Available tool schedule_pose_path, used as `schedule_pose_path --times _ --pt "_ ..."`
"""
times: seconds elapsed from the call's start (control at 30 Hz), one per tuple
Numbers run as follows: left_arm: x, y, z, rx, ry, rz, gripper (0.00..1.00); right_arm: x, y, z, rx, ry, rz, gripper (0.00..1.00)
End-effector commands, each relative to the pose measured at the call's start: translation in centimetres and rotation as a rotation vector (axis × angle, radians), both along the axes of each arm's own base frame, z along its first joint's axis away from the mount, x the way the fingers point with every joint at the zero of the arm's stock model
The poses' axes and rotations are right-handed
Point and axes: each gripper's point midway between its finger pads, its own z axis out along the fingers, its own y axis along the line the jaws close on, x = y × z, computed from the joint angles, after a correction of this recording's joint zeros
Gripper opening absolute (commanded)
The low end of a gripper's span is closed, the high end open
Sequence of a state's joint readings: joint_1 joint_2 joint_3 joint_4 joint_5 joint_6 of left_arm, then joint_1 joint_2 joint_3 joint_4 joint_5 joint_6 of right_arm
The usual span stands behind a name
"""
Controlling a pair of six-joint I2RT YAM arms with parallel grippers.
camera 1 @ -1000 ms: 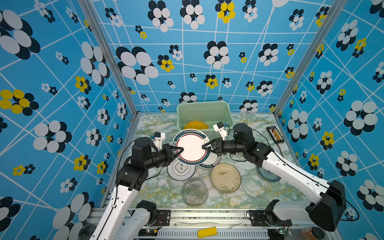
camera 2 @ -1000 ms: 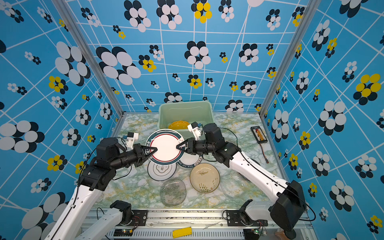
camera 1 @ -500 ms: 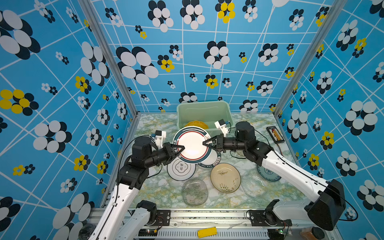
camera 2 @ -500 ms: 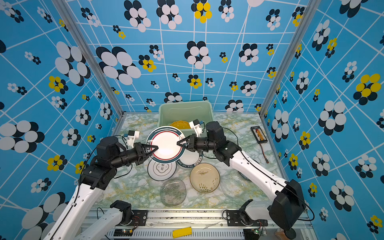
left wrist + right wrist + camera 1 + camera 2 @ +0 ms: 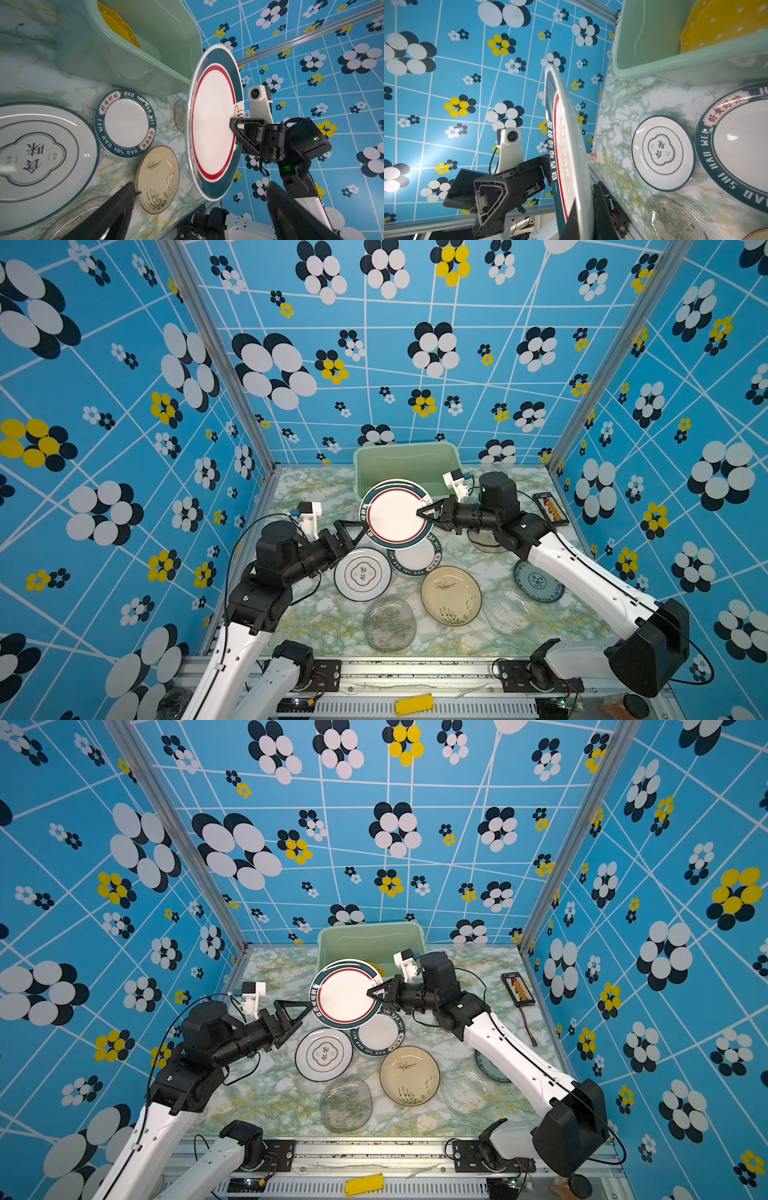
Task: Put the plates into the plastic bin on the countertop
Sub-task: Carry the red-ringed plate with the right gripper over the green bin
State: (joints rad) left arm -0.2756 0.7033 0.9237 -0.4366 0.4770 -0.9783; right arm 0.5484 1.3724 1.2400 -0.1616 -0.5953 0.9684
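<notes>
The left hand (image 5: 353,536) has just sprung open and let go, so the red-ringed plate (image 5: 395,512) hangs above the tabletop (image 5: 316,610) at the near rim of the bin (image 5: 407,460), pinched by the right hand (image 5: 424,512) alone, which should clear that rim before lowering.

The dark-rimmed plate (image 5: 125,123) reads "HAO SHI HAO WEI" and 好食好味; the white plate (image 5: 35,154) 食味.

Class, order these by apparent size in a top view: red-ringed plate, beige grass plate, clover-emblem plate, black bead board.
1. red-ringed plate, though held nearer the camera.
2. beige grass plate and clover-emblem plate look about alike.
3. black bead board.
</notes>
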Motion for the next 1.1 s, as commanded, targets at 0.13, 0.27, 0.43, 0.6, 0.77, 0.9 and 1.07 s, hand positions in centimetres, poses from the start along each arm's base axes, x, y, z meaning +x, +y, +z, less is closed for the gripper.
schedule_pose_path --times 0.13,0.27,0.43,0.6,0.77,0.9,1.07 --pt "0.6 3.6 4.2 0.171 -0.183 0.181 0.99 6.0 -1.7 2.6 -0.092 -0.072 -0.151 0.0" --pt "1.3 3.8 4.6 0.245 -0.187 0.179 0.99 9.8 -1.2 3.9 -0.101 -0.096 -0.179 0.0" --pt "2.8 3.8 4.0 0.296 -0.169 0.184 0.99 13.4 0.2 3.1 -0.15 -0.107 -0.152 0.0" --pt "5.1 3.3 2.8 0.321 -0.147 0.181 0.99 16.5 1.4 0.6 -0.226 -0.104 -0.112 0.0" --pt "7.3 2.8 1.7 0.351 -0.131 0.177 0.99 18.8 2.3 -2.5 -0.292 -0.085 -0.074 0.0" --pt "8.8 2.4 0.5 0.363 -0.103 0.171 0.99 21.0 2.8 -5.7 -0.296 -0.044 -0.066 0.0" --pt "9.9 1.9 -0.6 0.37 -0.072 0.155 0.99 22.8 3.0 -9.1 -0.312 -0.013 -0.065 0.0"
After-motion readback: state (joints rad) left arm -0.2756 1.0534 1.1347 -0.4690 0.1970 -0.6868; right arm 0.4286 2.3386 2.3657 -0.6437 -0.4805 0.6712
